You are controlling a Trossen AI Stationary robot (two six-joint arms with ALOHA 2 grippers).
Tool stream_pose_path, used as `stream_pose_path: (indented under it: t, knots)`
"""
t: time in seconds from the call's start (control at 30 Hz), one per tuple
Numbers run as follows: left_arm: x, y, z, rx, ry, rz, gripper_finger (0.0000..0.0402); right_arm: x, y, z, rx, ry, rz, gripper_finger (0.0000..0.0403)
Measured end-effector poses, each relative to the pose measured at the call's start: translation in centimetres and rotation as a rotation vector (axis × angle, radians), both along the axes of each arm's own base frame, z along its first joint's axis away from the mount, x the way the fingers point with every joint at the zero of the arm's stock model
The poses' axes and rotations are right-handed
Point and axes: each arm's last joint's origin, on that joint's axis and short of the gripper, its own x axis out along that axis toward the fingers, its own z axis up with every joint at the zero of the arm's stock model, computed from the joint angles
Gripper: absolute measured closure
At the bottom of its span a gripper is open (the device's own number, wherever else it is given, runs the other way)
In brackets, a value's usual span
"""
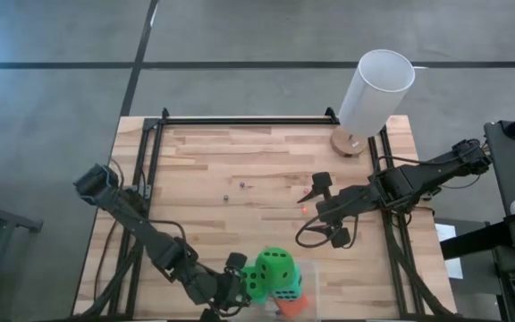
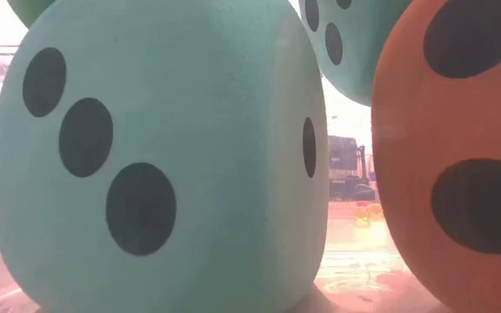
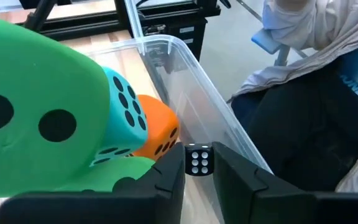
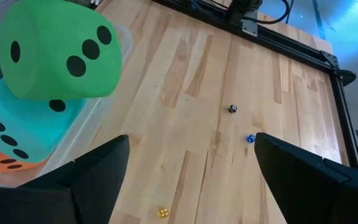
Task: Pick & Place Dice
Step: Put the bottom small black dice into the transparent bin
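A clear plastic bin (image 3: 188, 59) at the table's near edge holds large foam dice: a green one (image 1: 277, 265) on top, a second green one (image 1: 256, 283), a teal one (image 3: 124, 107) and an orange one (image 3: 159, 129). The low view shows a teal die (image 2: 159, 156) and the orange die (image 2: 459, 148) up close. My left gripper (image 3: 199, 167) hangs over the bin, shut on a small black die (image 3: 199, 160). My right gripper (image 4: 191, 163) is open above the table's middle (image 1: 318, 209). Small dice lie on the wood: black (image 4: 232, 109), blue (image 4: 250, 138), yellow (image 4: 162, 213). My left gripper pinches the small black die between its two fingertips, one finger (image 3: 169, 177) on each opposite side face (image 3: 190, 160). The die is lifted clear, its white-pipped face toward the wrist camera, above the bin's inside next to the orange die.
A white cylinder (image 1: 375, 92) on a round wooden base stands at the table's far right corner. Black rails (image 1: 240, 120) frame the table's far and side edges. A seated person's clothing (image 3: 316, 106) shows beyond the bin's near wall. Bare wood lies between the arms.
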Motion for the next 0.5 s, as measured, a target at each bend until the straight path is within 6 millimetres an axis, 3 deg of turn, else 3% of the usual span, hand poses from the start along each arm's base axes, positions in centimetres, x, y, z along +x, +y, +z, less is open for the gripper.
stream_pose_path:
  t: [0.5]
  knots:
    - [0.02, 0.12, -0.09, -0.027, 0.024, 0.026, 0.0261, 0.00, 0.00, 0.00, 0.000, 0.000, 0.000, 0.0060]
